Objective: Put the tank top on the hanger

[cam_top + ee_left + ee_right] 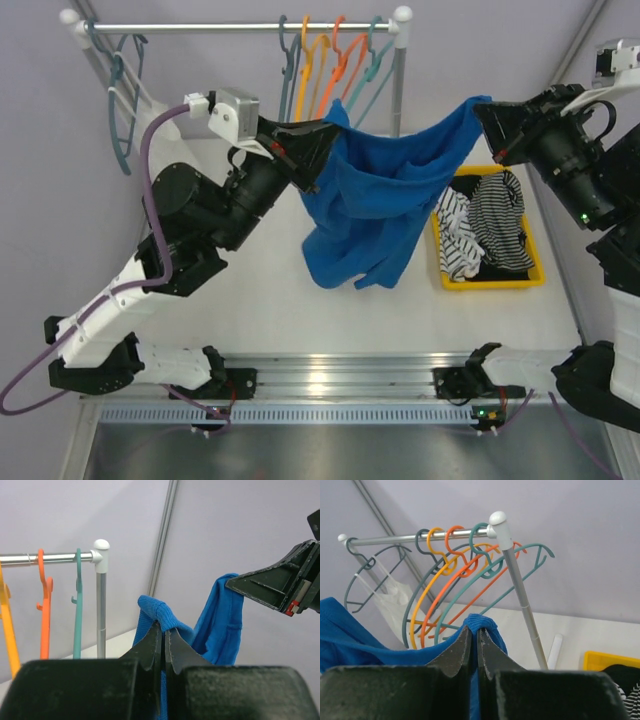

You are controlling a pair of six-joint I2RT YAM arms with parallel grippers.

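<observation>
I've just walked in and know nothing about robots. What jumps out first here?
The bright blue tank top, stretched in mid-air over the white table, one end pinched in the shut left gripper and the other in the shut right gripper. Behind it a silver rail carries orange, yellow and teal hangers, and at the table's right side a yellow bin holds striped clothes.

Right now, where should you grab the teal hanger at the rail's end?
I'd pinch the teal hanger just below its hook, from the front: it hangs edge-on, with a gap on the post side and an orange hanger close on the other.
</observation>
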